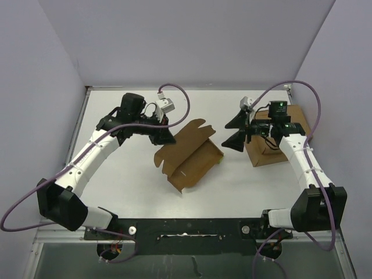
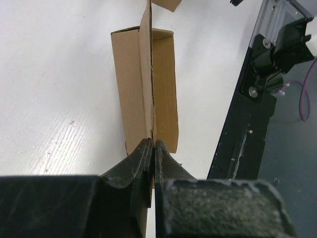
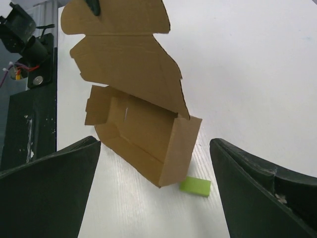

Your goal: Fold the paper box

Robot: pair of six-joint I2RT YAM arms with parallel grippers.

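The paper box (image 1: 189, 157) is a brown cardboard piece, partly folded into an open tray with its lid flap raised, at the middle of the table. My left gripper (image 1: 167, 138) is shut on the upper edge of its lid flap; in the left wrist view the fingertips (image 2: 152, 146) pinch the thin cardboard edge (image 2: 147, 74). My right gripper (image 1: 239, 132) is open and empty, just right of the box; its wide-apart fingers (image 3: 54, 183) frame the box (image 3: 148, 134) in the right wrist view.
A small green block (image 3: 195, 186) lies on the table against the box's right corner. A brown box and cardboard slab (image 1: 268, 146) sit at the right under my right arm. The black base rail (image 1: 186, 229) runs along the near edge.
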